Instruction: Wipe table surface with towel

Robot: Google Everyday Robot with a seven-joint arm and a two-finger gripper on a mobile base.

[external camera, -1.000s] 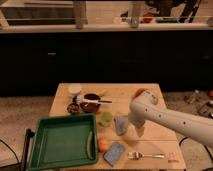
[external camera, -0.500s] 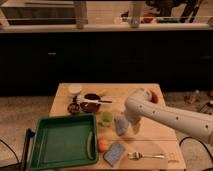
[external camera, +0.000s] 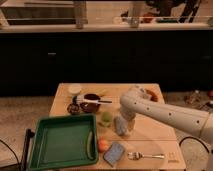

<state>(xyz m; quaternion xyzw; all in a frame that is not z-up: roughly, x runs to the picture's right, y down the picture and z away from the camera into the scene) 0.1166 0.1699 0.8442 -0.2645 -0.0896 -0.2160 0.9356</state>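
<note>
Camera view: the arm has swung slightly leftward over the surface. Its gripper is down at the grey towel, which is bunched just beneath it, with the green tray off to the left. It is not clamping the towel. No wiping stroke is under way yet.

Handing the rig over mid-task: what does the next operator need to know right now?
The gripper is down near the middle of the table, at a grey bundle that looks like the towel; it is not gripped.
Nearby: green tray front-left, orange fruit, blue sponge, fork, bowl behind.
Done: towel reached.
Left: probably the wiping itself, keeping strokes clear of the items.
</note>
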